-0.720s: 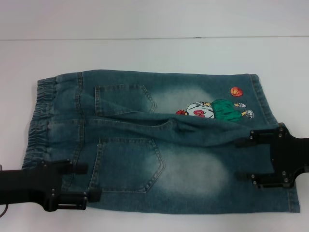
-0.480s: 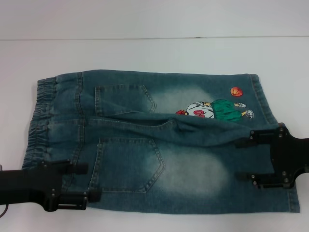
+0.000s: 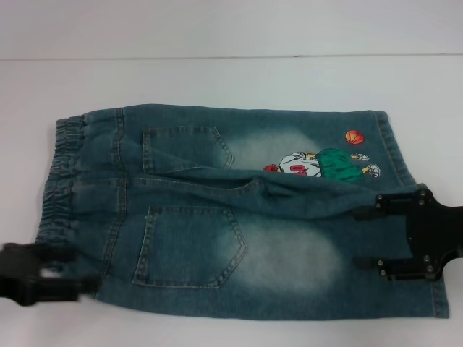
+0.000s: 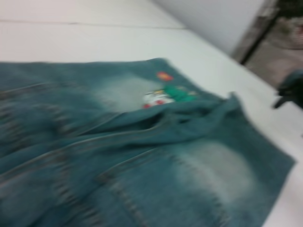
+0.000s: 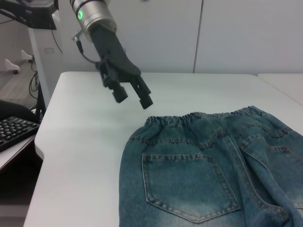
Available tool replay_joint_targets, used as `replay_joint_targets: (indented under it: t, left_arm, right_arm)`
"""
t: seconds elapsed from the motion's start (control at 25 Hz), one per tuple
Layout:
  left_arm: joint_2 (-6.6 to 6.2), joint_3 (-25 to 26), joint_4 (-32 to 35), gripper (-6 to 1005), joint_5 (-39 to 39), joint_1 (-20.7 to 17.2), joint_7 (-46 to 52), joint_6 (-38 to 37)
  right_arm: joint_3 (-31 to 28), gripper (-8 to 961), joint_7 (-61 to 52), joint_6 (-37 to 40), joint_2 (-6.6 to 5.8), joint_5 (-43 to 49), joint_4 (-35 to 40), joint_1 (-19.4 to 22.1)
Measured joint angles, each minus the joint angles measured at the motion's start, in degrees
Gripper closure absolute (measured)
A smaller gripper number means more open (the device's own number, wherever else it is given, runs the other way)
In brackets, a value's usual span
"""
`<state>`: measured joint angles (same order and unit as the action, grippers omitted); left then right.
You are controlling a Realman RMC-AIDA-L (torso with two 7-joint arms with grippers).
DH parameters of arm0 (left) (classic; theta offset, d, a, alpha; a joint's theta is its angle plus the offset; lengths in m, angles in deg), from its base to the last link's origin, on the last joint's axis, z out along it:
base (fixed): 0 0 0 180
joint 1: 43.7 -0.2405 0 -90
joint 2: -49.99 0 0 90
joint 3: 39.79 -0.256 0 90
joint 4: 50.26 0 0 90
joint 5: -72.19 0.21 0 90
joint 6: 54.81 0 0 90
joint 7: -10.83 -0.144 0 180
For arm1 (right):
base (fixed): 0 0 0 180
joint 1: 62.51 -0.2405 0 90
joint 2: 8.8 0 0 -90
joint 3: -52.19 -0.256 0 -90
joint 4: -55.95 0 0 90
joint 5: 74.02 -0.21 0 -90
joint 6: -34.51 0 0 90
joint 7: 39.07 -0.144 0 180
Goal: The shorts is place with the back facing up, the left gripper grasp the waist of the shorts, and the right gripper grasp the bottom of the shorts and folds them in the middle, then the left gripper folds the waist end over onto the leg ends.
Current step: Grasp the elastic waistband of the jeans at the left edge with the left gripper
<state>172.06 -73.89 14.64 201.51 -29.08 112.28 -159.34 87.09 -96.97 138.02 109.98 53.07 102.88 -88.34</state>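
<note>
Currently the shorts (image 3: 224,210) lie flat, back up, on the table (image 3: 231,79); my left gripper (image 5: 132,96) hangs fingers apart off the waist (image 5: 199,118), my right gripper (image 3: 369,242) spread over the leg hem (image 3: 434,296), gripping nothing. Risk: the left closes beside the waistband and misses, or pinches one layer, so the fold drags crooked.

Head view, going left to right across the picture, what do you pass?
left gripper → elastic waist → near back pocket → cartoon patch → basketball patch → right gripper
</note>
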Motion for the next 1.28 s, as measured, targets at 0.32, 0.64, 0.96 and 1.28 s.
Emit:
replay_joint_targets:
  t: [0.32, 0.64, 0.96, 1.28]
  left_arm:
    - [-3.02, 9.5, 0.2, 149, 9.9, 4.1, 12.9, 1.9]
    - [-3.11, 7.4, 0.3, 160, 18.1, 7.9, 15.5, 3.7]
    - [-3.40, 7.1, -1.4, 161, 21.0, 10.1, 21.0, 7.3]
    - [-3.52, 7.1, -2.6, 163, 23.2, 11.0, 22.5, 8.4]
  right_arm:
    - [0.0, 249, -0.3, -0.3, 0.01, 0.0, 0.2, -0.1]
    - [0.0, 251, -0.5, -0.4, -0.21, 0.0, 0.0, -0.3]
    - [0.0, 249, -0.6, -1.0, -0.14, 0.0, 0.0, -0.4]
    - [0.0, 250, -0.6, -1.4, -0.14, 0.0, 0.0, -0.5]
